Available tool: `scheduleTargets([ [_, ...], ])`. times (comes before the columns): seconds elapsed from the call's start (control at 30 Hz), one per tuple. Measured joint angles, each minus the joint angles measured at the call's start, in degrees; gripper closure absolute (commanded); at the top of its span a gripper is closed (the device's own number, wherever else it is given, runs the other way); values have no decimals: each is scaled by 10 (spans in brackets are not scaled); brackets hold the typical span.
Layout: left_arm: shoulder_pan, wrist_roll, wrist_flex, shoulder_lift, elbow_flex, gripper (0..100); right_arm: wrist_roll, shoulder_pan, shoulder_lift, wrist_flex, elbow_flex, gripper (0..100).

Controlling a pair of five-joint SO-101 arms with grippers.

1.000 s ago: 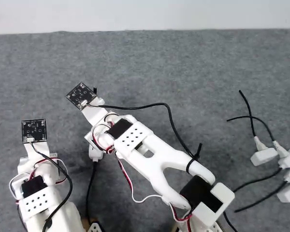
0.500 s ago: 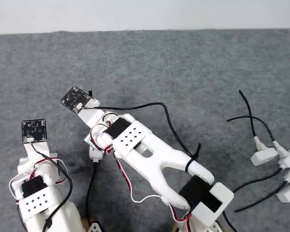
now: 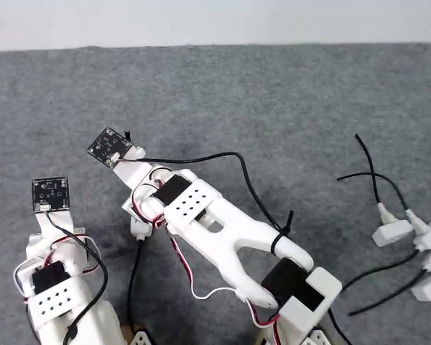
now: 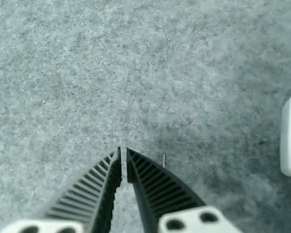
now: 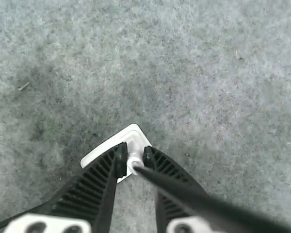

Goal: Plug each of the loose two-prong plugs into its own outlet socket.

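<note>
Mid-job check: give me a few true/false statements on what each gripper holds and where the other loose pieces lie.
1. The right gripper is shut on a white plug. True.
2. The left gripper holds a plug. False: it is shut on nothing, above bare grey carpet.
3. Other white corded pieces lie at the high view's right edge. True.
4. The arms work over a wooden tabletop. False: the surface is grey carpet.

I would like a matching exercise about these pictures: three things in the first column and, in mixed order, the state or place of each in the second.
Column one:
1. left pincer
2. right pincer
3. loose plugs

Column two:
A. lying at the high view's right edge
B. shut on a white plug
C. shut, holding nothing

Pairs: 1-C, 2-B, 3-A.
</note>
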Motion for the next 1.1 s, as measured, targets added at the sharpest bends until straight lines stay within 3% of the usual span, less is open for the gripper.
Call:
scheduleTargets([
  [0.83,0,0,0,0,0,987,65,-3,26,105,-93,991],
  [1.1,0,0,0,0,0,987,67,-3,42,69,-77,991],
])
